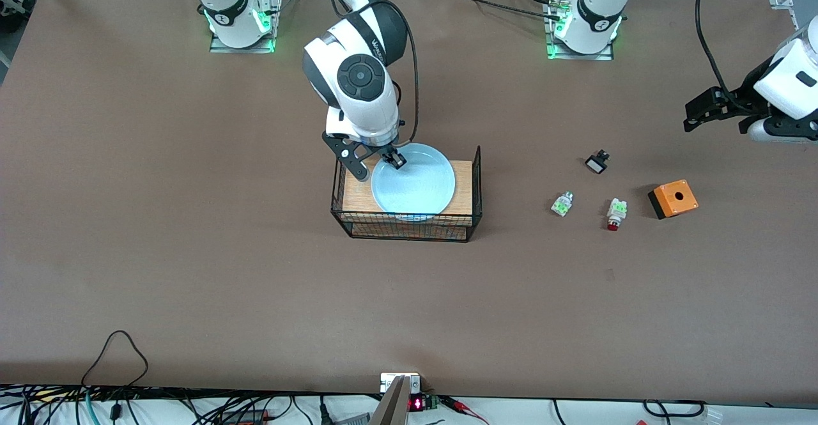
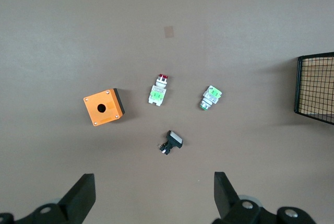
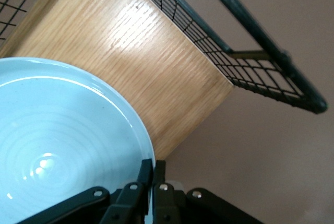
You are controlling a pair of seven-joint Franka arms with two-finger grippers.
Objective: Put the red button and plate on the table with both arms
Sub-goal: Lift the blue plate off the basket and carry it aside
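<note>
A brown table (image 1: pixel 192 252) holds a small wire rack (image 1: pixel 409 227) with a wooden top near its middle, and a pale blue plate (image 1: pixel 415 188) lies on that top. The right gripper (image 1: pixel 397 160) sits at the plate's rim on the side toward the robot bases, its jaws pressed together on the rim, so the step in hand looks like grasping the plate to lift it off the rack. The next move likely calls for a level lift clear of the rack's raised wire side before setting the plate on the table. The red button (image 1: pixel 615 214) lies on the table toward the left arm's end, between a similar green part (image 1: pixel 562 204) and an orange box (image 1: pixel 673 199), with a small black part (image 1: pixel 597 162) nearby. The left gripper (image 1: pixel 716 113) hangs near that table edge, jaws wide apart, waiting. Only the right wrist view shows the pinch on the rim; only the left wrist view shows the button's red cap (image 2: pixel 163 79) clearly.
</note>
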